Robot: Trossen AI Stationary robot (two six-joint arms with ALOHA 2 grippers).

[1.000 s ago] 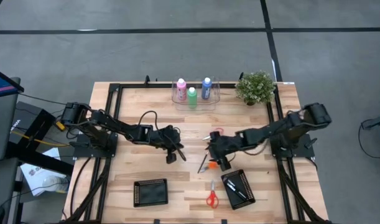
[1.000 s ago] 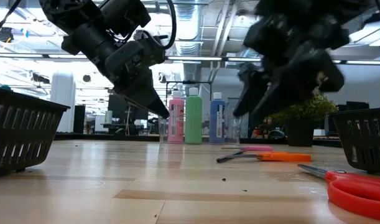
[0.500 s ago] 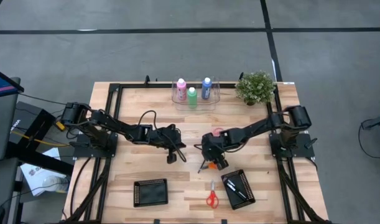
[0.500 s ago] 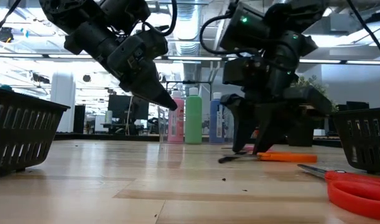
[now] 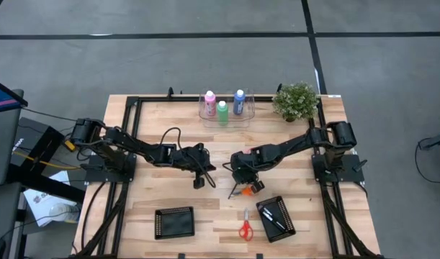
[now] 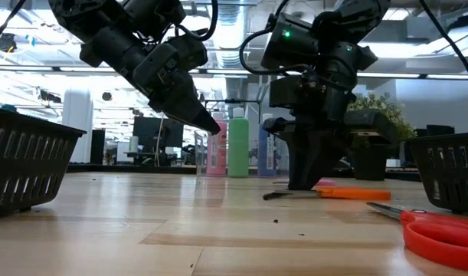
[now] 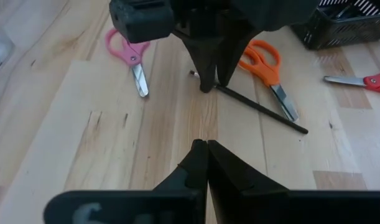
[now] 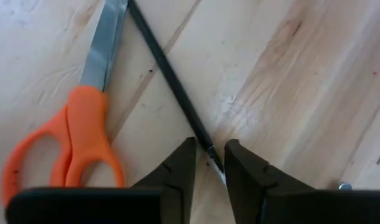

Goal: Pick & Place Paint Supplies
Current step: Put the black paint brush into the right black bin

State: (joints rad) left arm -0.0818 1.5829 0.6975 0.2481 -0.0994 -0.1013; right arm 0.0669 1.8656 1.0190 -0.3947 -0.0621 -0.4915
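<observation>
A thin dark brush (image 5: 233,190) (image 8: 171,81) lies flat on the wooden table beside orange scissors (image 8: 78,137). My right gripper (image 5: 238,180) (image 8: 210,165) points down at it, fingertips at the tabletop, narrowly open, one finger on each side of the brush near its metal-tipped end. My left gripper (image 5: 198,178) (image 7: 206,149) hangs shut and empty above the table, a little to the left. The pink (image 5: 209,99), green (image 5: 222,109) and blue (image 5: 239,101) paint bottles stand upright in a clear tray at the far edge. My right gripper straddles the brush's handle just beside its metal tip (image 8: 209,154), coming from above with the fingers across it. A sliver of table shows on each side of the handle, so I cannot tell whether a finger touches it. The brush lies flat on the table.
Pink scissors (image 7: 130,53) lie just beyond the brush, red scissors (image 5: 245,226) near the front edge. One black basket (image 5: 174,221) sits front left; another (image 5: 276,219), holding dark sticks, sits front right. A potted plant (image 5: 295,101) stands at the far right.
My right gripper has moved toward the table's left and come down to the tabletop over the brush's end. Its fingers, wide apart a second ago, have narrowed to a small gap around the handle. The brush has stayed where it was.
</observation>
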